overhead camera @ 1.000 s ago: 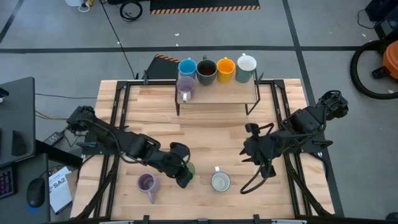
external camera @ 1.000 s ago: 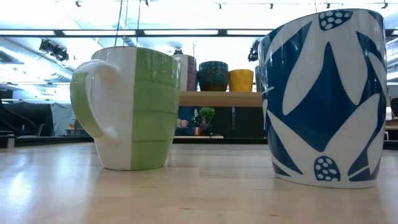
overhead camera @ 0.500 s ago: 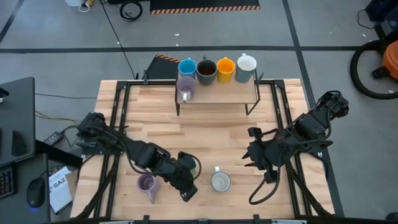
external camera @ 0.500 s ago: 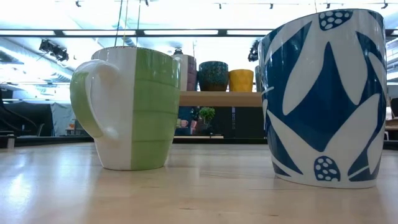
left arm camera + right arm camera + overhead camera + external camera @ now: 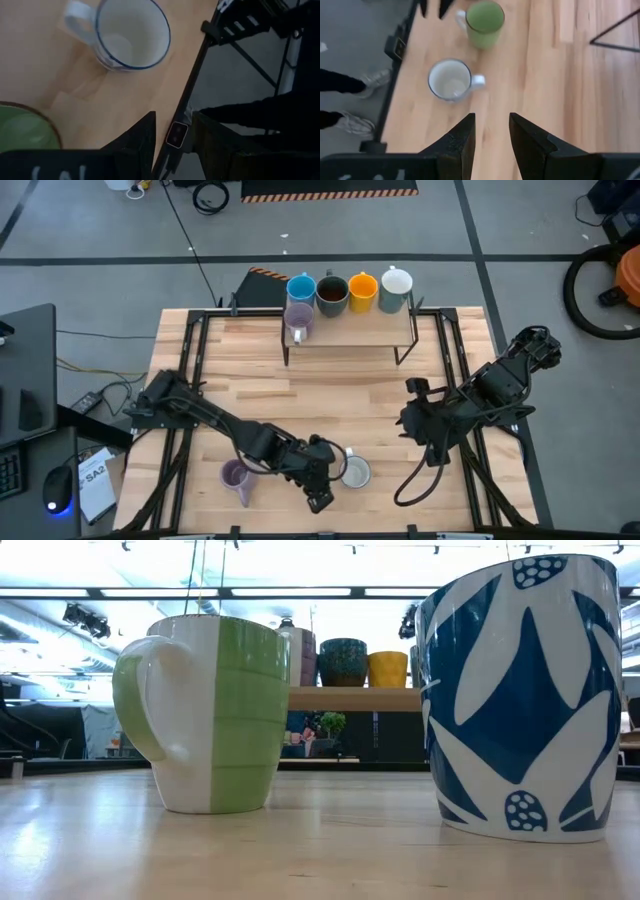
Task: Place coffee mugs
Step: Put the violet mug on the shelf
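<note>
My left pincer [image 5: 322, 498], fingers slightly parted and empty, hangs at the tabletop's [image 5: 340, 395] near edge between the green mug [image 5: 25, 127] and the white mug [image 5: 354, 472], closer to both than my right pincer [image 5: 408, 423], also parted.

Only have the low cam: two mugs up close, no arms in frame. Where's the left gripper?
Observer: The left gripper is at the table's front edge, beside the white mug, fingers open and empty.
Operator: Right arm?
Observer: The right gripper hovers open over the table's right side, holding nothing.
Operator: Any mug on the table I can't see?
Observer: Yes, a lilac mug stands near the front edge, on the far side of the left arm from the white mug.
</note>
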